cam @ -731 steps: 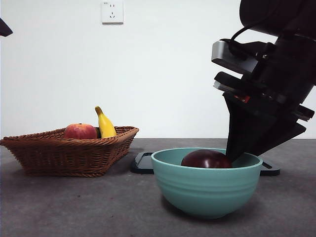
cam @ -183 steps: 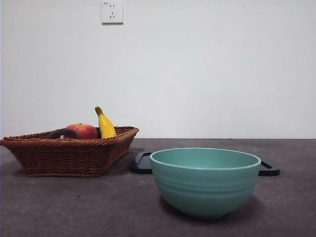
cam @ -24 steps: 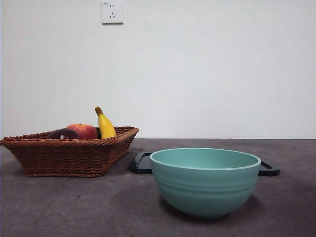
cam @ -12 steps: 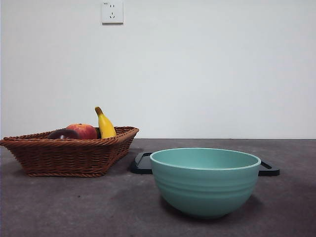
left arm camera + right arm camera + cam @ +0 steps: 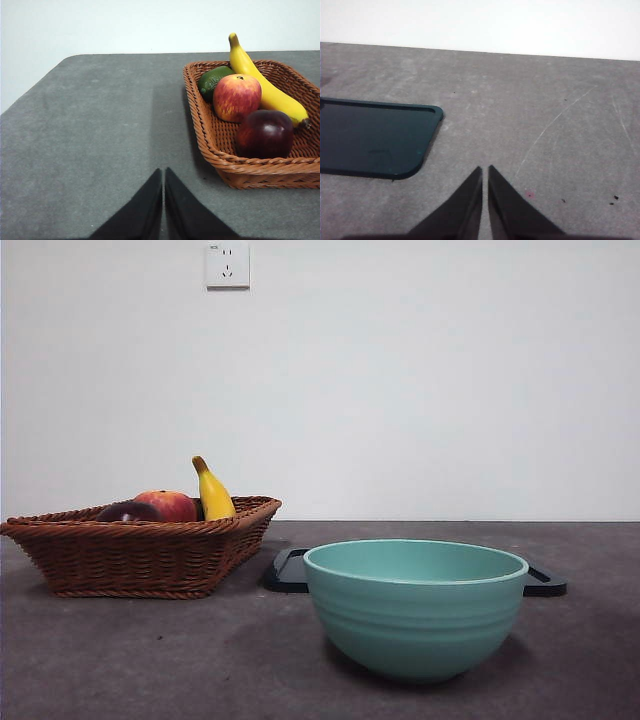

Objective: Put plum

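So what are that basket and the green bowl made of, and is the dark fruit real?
The basket looks like woven brown wicker; its braided strands show. The bowl seems glazed ceramic, or maybe plastic: smooth teal with moulded ridges. The plum is very glossy, possibly plastic, though I can't tell.

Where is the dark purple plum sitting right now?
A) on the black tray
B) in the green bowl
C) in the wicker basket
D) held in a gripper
C: the plum lies in the wicker basket, next to the red-orange fruit and banana.
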